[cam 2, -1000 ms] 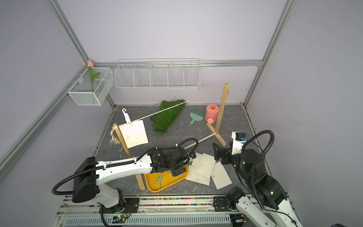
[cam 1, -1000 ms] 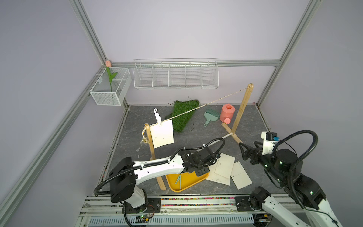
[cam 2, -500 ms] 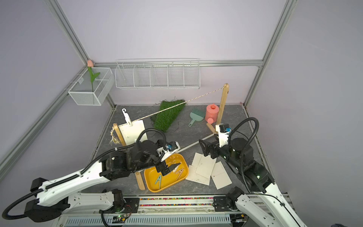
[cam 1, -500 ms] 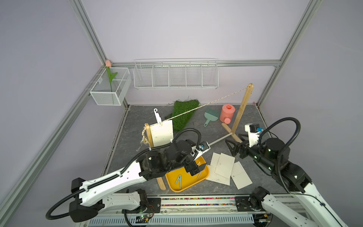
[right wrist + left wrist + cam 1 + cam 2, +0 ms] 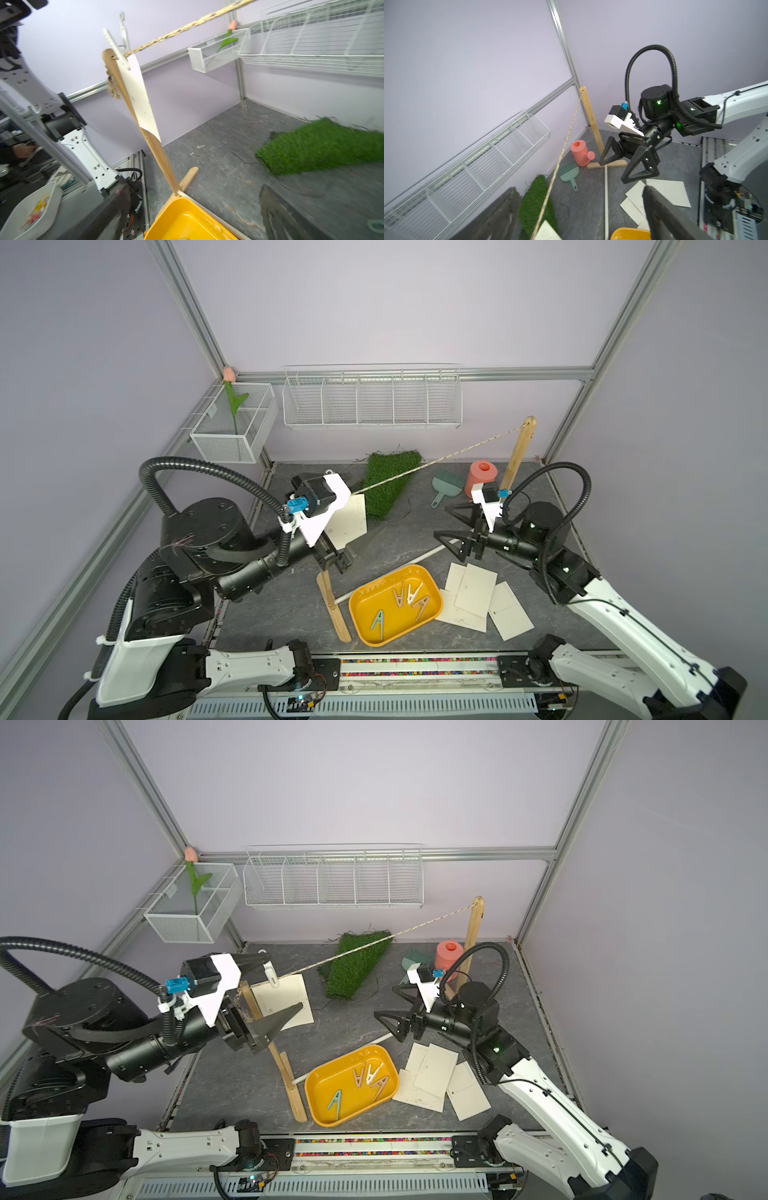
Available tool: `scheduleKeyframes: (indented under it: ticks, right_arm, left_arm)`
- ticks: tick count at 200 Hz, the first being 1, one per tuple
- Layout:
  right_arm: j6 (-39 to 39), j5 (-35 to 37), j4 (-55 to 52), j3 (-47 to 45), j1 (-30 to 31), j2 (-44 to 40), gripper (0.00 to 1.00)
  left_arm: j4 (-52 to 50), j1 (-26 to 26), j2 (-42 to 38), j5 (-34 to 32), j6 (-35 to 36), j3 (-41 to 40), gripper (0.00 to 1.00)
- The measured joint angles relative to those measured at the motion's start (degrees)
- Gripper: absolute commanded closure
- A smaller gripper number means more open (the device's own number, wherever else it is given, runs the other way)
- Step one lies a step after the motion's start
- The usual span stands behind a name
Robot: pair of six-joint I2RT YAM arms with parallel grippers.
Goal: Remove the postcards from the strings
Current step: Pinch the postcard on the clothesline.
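The one postcard (image 5: 291, 1006) left on the line hangs at the end of the string (image 5: 374, 940), right next to the near wooden post (image 5: 274, 1052), and a white clothespin (image 5: 272, 975) pins it by its top edge. From the right wrist view it looks like thin card with a slight curl at the bottom corner, so I'd guess it weighs almost nothing, is floppy, and creases easily if you pinch it hard or yank it sideways. It's probably a bit slick too. I'd squeeze the tails of the pin above the string to open it and hold the card low on its free edge, well away from the post, so it doesn't just flutter off. The left end effector (image 5: 286, 980) is up near that spot with its jaws spread wide but not yet around the pin and card top, and as far as I can tell it isn't gripping anything. The right end effector (image 5: 384, 1001) hangs spread open and empty, a little way off towards the far post. The pile of postcards (image 5: 436, 1069) lies flat on the counter (image 5: 232, 1085) beside the yellow tray (image 5: 324, 1081) of pegs.
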Motion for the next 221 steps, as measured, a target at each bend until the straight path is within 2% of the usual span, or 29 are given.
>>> scheduleKeyframes:
  ticks: [27, 46, 75, 96, 131, 148, 178, 221]
  right_arm:
    - [-1.2, -4.4, 5.4, 1.1, 4.7, 6.7, 0.02]
    - [-2.8, -6.7, 7.1, 3.5, 7.5, 11.7, 0.00]
    - [-4.8, -8.9, 9.3, 7.2, 10.2, 17.5, 0.00]
    - [-5.4, -9.6, 10.6, 8.6, 11.2, 19.9, 0.01]
    - [-5.7, -9.9, 12.4, 9.2, 12.2, 21.4, 0.01]
    - [-5.8, -9.9, 13.0, 9.2, 12.6, 21.4, 0.01]
    - [-6.2, -9.9, 13.4, 9.2, 13.0, 21.4, 0.01]
    - [-6.9, -9.7, 13.3, 8.9, 13.1, 20.5, 0.01]
  left_arm:
    - [-0.8, 0.0, -3.8, -10.2, 3.0, -1.2, 0.08]
    - [-1.5, 0.0, -7.3, -15.0, 4.3, -3.5, 0.06]
    - [-3.5, 0.0, -8.9, -18.6, 3.9, -3.9, 0.06]
    - [-5.6, 0.0, -7.7, -18.7, 2.5, -3.8, 0.06]
    - [-9.3, 0.8, -2.9, -14.6, -1.0, -1.6, 0.04]
    - [-9.7, 5.4, -0.9, -9.7, -2.4, -1.6, 0.04]
    - [-9.6, 16.5, 2.8, 1.7, -4.9, -0.6, 0.05]
    - [-6.7, 22.6, 4.9, 9.3, -5.8, -0.5, 0.05]
